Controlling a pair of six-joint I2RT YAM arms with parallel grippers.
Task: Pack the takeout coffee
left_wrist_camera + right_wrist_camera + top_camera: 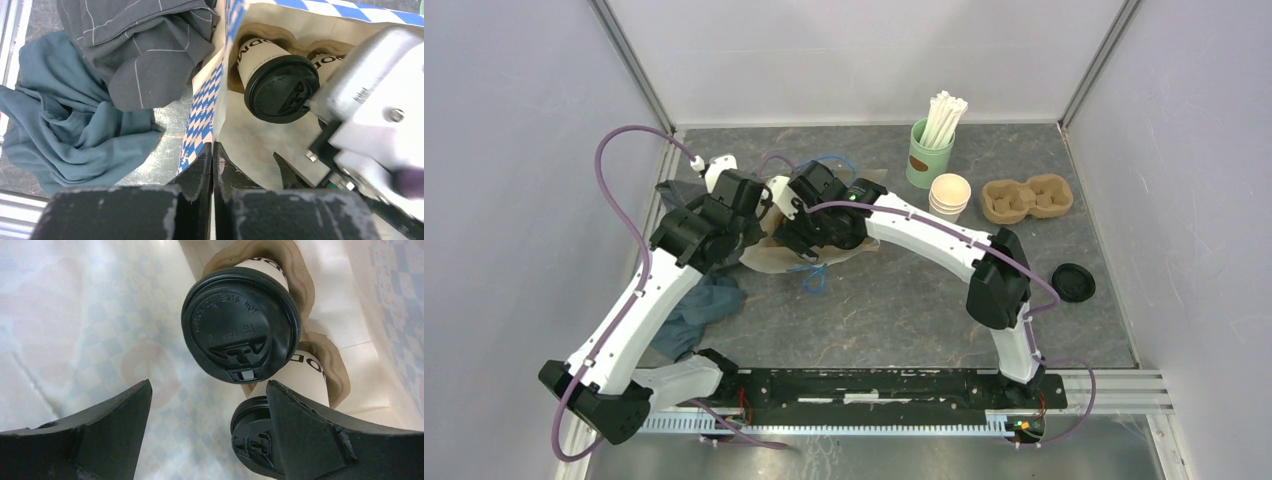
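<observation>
Two takeout coffee cups, white with black lids, stand upright in a brown pulp carrier (pixel 300 280) inside a blue-and-white checked paper bag (pixel 202 107). The nearer lid (pixel 240 322) faces my right gripper (pixel 209 385), which is inside the bag, open and holding nothing. Its right finger (pixel 320 435) overlaps the second cup's lid (pixel 252 440). My left gripper (pixel 213 150) is shut on the bag's checked edge at its mouth. The left wrist view shows one lidded cup (pixel 281 89), the other cup (pixel 327 60) behind it and the right gripper's grey body (pixel 370 95).
A dark grey cloth (pixel 140 45) and a teal cloth (pixel 65 125) lie left of the bag. At the back right stand a green cup of straws (pixel 931 150), a stack of white cups (pixel 950 194) and a second brown carrier (pixel 1027 197). A loose black lid (pixel 1074 282) lies at the right.
</observation>
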